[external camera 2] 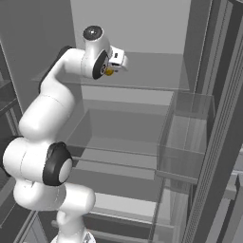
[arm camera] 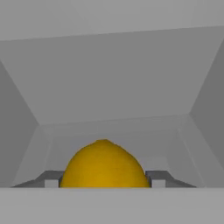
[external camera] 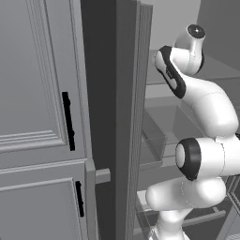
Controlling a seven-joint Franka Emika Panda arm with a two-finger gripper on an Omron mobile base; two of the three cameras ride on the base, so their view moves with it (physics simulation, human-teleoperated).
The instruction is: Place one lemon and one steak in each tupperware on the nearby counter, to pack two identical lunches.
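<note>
A yellow lemon (arm camera: 104, 164) sits low in the hand view, filling the gap between the two dark fingertips (arm camera: 51, 179), which press against its left and right sides. My gripper (arm camera: 105, 180) is shut on it. From the right base view the gripper (external camera 2: 114, 66) reaches over a high shelf inside an open grey fridge, with a bit of the lemon (external camera 2: 109, 72) showing under the hand. The steak, the tupperware and the counter are out of view.
Behind the lemon are the fridge's grey back wall and side walls. Glass shelves (external camera 2: 123, 142) are stacked below the hand and clear door bins (external camera 2: 185, 156) stand at the right. Grey panelled cabinet doors with black handles (external camera: 69, 122) lie left of the arm.
</note>
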